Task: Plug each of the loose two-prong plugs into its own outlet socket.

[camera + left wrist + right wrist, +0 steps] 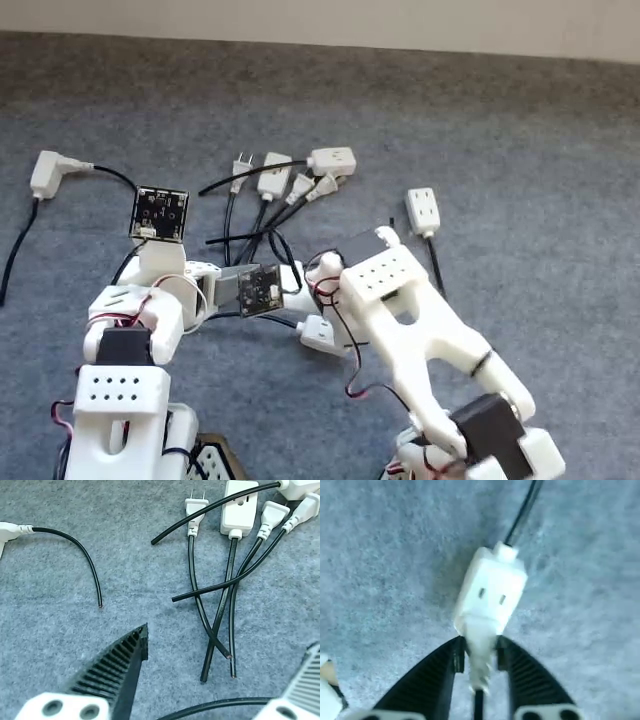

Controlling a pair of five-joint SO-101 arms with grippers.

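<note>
My right gripper is shut on a white plug. The plug's front meets the near end of a white outlet socket lying on the grey carpet; its prongs are hidden. That socket lies beside the right arm's wrist in the high view. My left gripper hangs open above the carpet with nothing between its fingers. Beyond it lie a loose two-prong plug, an outlet socket and two more plugs by another socket.
Black cables cross one another on the carpet ahead of the left gripper. A white plug with a curved cable lies at the far left, and a lone socket sits right of the cluster.
</note>
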